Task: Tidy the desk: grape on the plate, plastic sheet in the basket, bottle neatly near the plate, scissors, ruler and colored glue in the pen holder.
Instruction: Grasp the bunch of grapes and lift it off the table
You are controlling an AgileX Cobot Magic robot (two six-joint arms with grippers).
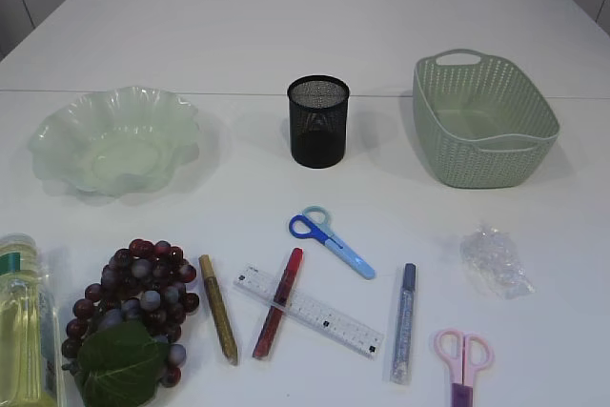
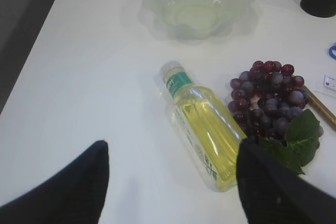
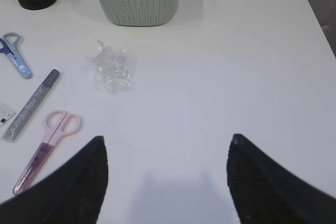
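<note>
Untouched, the desk awaits tidying: both the left gripper and right gripper hang released, holding nothing. Grapes, dark, clustered, likely soft, best lifted by the stem, lie at the plate's six o'clock; the crinkled, featherlight plastic sheet sits at the basket's six o'clock.

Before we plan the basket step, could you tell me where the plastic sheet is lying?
The plastic sheet lies crumpled on the table's right side in the exterior view, in front of the green basket, between the silver glue pen and the right edge.
</note>
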